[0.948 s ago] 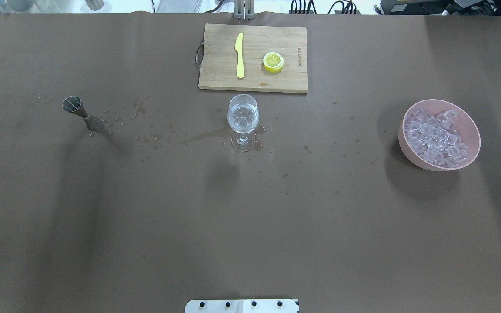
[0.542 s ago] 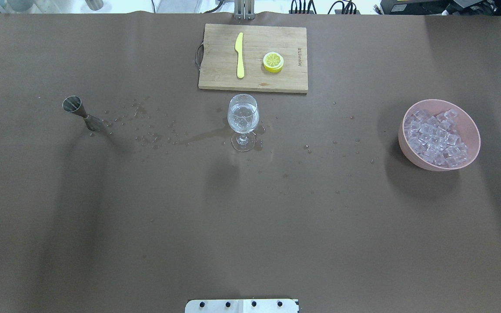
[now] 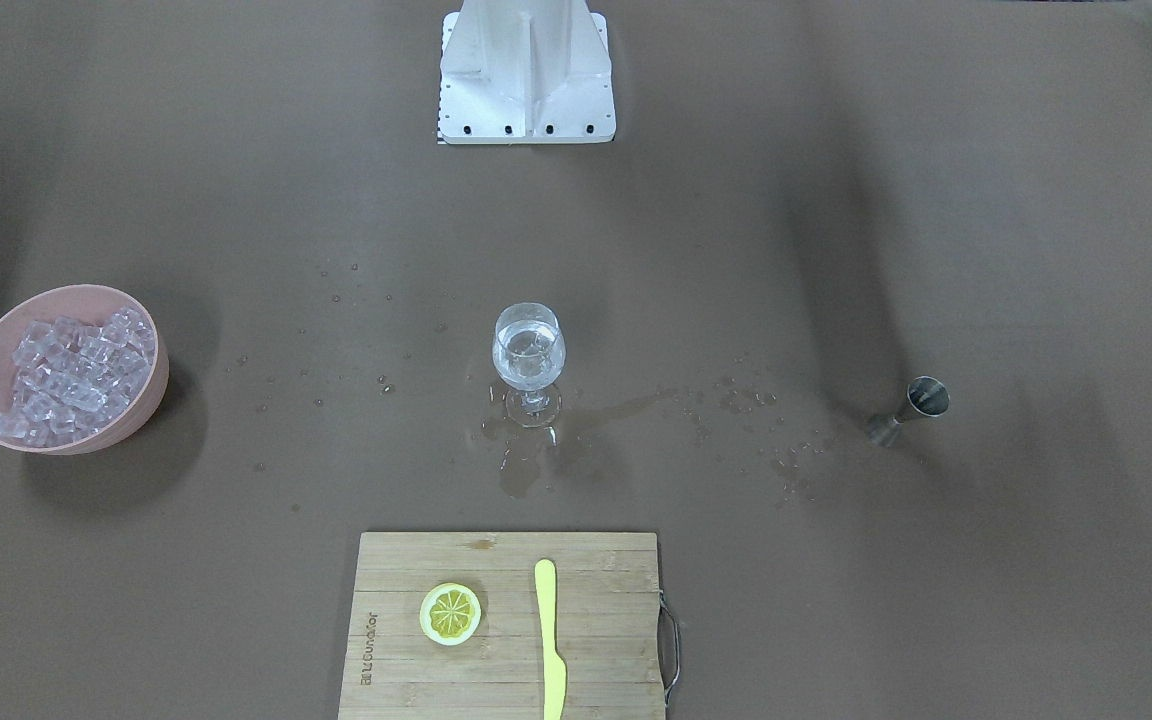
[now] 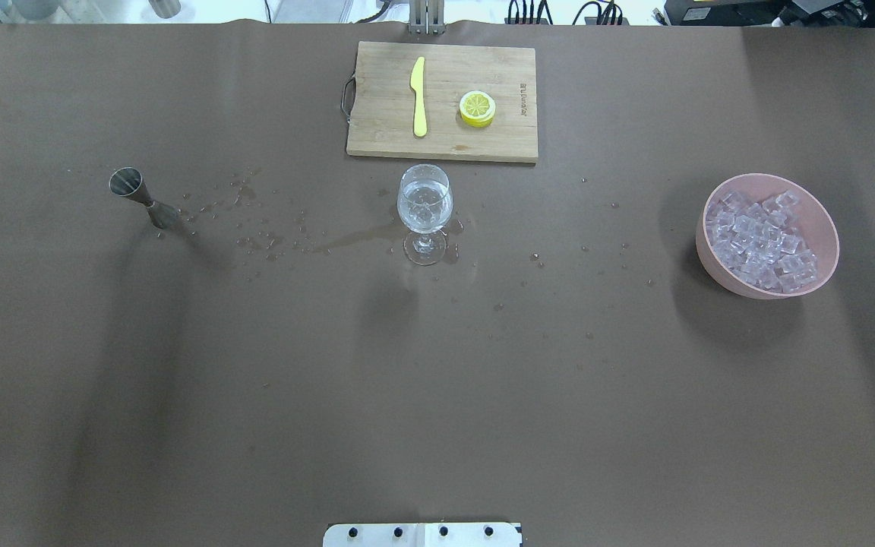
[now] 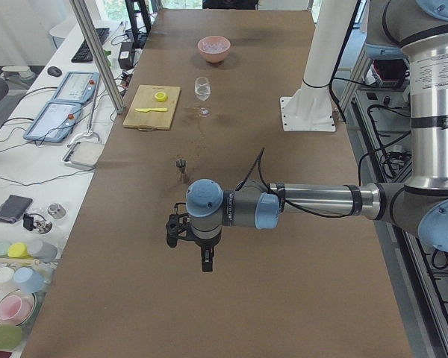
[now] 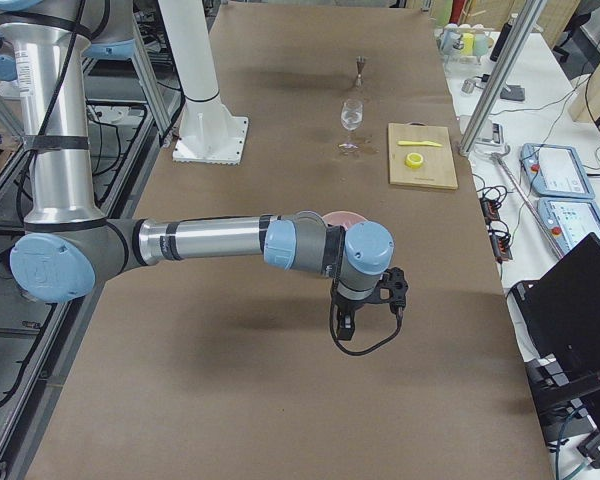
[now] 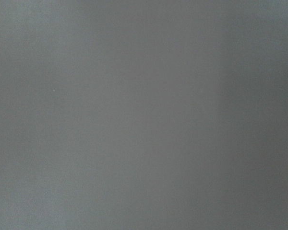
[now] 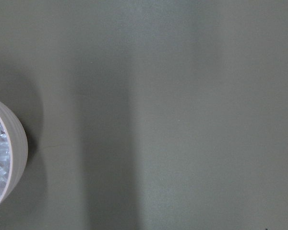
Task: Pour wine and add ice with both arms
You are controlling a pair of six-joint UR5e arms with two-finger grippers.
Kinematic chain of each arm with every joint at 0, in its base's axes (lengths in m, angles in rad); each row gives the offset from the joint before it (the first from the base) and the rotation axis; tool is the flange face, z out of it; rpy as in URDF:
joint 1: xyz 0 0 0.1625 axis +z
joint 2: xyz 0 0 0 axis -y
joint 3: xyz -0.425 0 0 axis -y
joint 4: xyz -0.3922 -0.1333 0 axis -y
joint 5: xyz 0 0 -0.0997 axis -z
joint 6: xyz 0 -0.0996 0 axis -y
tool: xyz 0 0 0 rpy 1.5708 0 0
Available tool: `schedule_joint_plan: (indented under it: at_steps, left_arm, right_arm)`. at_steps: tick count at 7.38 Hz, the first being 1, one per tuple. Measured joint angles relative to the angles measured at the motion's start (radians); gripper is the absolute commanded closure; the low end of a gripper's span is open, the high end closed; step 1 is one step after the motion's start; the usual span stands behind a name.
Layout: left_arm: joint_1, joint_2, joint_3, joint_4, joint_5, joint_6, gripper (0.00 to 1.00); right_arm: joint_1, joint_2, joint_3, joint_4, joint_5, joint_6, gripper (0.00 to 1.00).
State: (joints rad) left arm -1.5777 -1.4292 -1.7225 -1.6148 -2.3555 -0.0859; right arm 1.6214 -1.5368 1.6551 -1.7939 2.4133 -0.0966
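A stemmed glass stands mid-table with clear liquid in its bowl; it also shows in the front view. A pink bowl full of ice cubes sits at the right. A steel jigger stands at the left. Neither arm is in the overhead or front view. My left gripper hangs over bare table near the jigger. My right gripper hangs to the right of the bowl. I cannot tell whether either is open or shut.
A wooden cutting board lies behind the glass with a yellow knife and a lemon half. A puddle and droplets spread between jigger and glass. The white base plate is at the near edge.
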Motion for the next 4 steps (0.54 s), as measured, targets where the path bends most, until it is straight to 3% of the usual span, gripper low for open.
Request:
schedule_joint_plan:
  at_steps: [4]
  left_arm:
    - [-0.004,-0.007,-0.002,0.004,-0.005,-0.001,0.02]
  right_arm:
    - [0.0,-0.004,0.001,-0.001,0.004,0.0,0.0]
